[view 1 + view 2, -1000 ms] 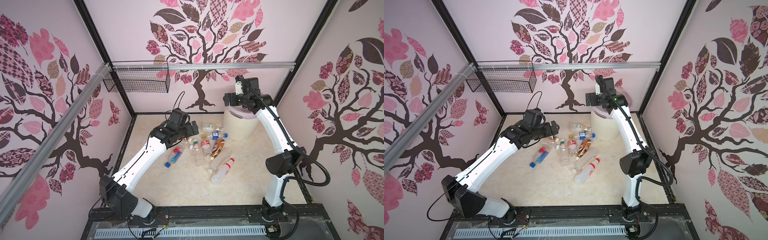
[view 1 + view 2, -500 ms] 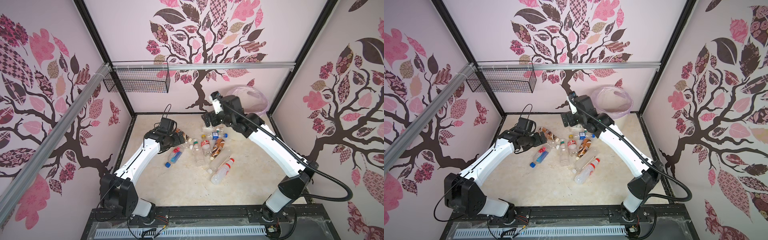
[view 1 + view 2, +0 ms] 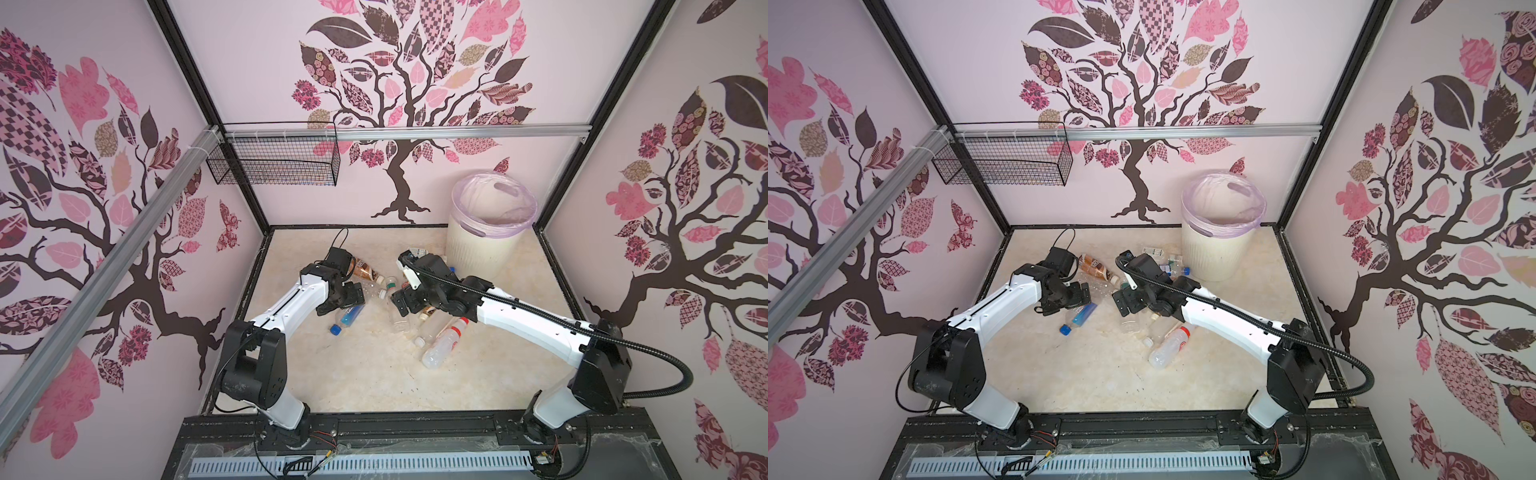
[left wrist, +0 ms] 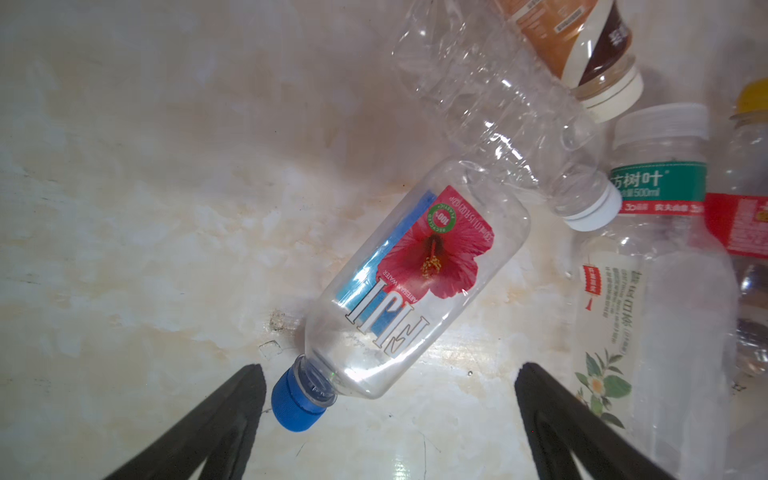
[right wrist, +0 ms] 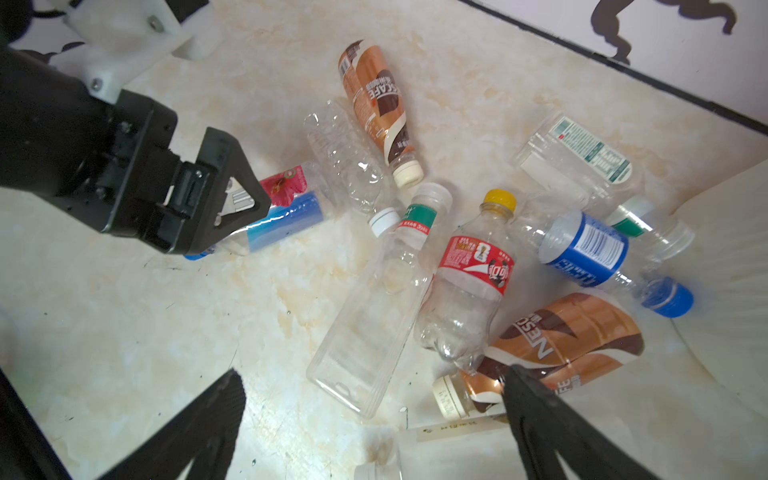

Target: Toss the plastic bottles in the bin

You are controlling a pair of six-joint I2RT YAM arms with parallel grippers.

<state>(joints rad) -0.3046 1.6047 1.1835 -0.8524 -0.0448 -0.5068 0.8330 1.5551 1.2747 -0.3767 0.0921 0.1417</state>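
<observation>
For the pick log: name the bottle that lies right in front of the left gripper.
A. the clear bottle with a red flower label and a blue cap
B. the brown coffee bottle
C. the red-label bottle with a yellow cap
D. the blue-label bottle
A: the left wrist view shows the flower-label bottle lying flat, its blue cap end between the spread jaws of the left gripper, not gripped.

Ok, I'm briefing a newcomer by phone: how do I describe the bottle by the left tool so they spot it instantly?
Find the cream bin in the far right corner; the bottles lie strewn before it. At their left edge, under the left tool, lies a clear blue-capped bottle, the only one bearing a red flower.
</observation>
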